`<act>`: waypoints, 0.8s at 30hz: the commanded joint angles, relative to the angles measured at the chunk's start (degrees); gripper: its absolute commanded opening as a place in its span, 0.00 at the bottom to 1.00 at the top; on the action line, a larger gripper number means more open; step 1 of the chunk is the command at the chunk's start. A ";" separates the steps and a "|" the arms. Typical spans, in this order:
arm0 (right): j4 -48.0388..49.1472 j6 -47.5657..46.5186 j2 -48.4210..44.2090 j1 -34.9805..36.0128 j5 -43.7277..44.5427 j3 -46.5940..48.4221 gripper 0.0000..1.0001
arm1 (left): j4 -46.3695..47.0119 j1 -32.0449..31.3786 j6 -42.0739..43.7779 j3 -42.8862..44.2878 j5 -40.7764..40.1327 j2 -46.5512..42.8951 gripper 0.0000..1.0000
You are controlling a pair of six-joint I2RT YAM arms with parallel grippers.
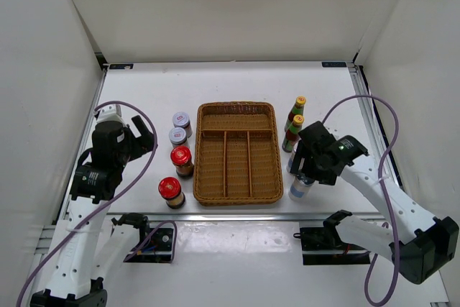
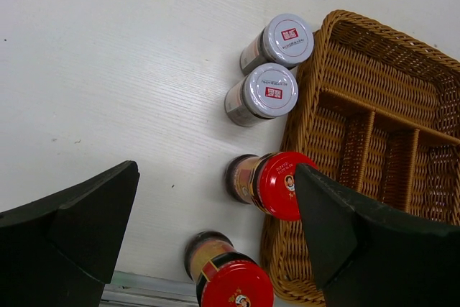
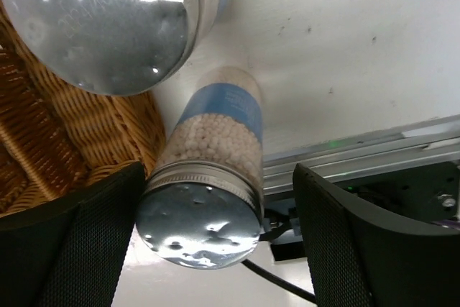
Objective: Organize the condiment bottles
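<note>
The condiment bottles stand on both sides of the wicker tray (image 1: 267, 177). On its left are two grey-lilac-lidded jars (image 1: 181, 120) (image 2: 286, 37) and two red-lidded brown jars (image 1: 181, 157) (image 2: 284, 185). On its right are two green yellow-capped bottles (image 1: 297, 109) and two silver-topped white-blue cylinders (image 1: 300, 187) (image 3: 208, 206). My left gripper (image 2: 215, 170) hangs open above the table to the left of the jars, holding nothing. My right gripper (image 3: 215, 177) is open around the near cylinder; its left finger sits at the lid and the right finger stands apart. The arm partly hides the other cylinder (image 3: 108, 19).
The tray (image 2: 316, 70) has one long compartment at the far end and three narrow ones, all without bottles. A metal rail (image 3: 359, 156) runs along the table's near edge just beside the near cylinder. White walls enclose the table on three sides.
</note>
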 commanded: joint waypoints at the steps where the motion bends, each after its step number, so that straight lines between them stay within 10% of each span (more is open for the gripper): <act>1: -0.22 4.68 -1.52 0.82 -3.06 -1.32 0.87 | -0.14 0.22 -0.37 -0.11 -1.17 -0.35 1.00; 6: 1.02 5.22 -3.54 1.35 -3.60 -3.71 0.79 | -0.14 0.22 -0.37 -0.11 -1.17 -0.35 1.00; 16: -4.61 4.35 -7.67 6.79 0.88 7.95 0.25 | -0.14 0.22 -0.37 -0.11 -1.17 -0.35 1.00; 24: -1.63 -3.30 -2.50 12.68 3.43 22.73 0.11 | -0.14 0.22 -0.37 -0.11 -1.17 -0.35 1.00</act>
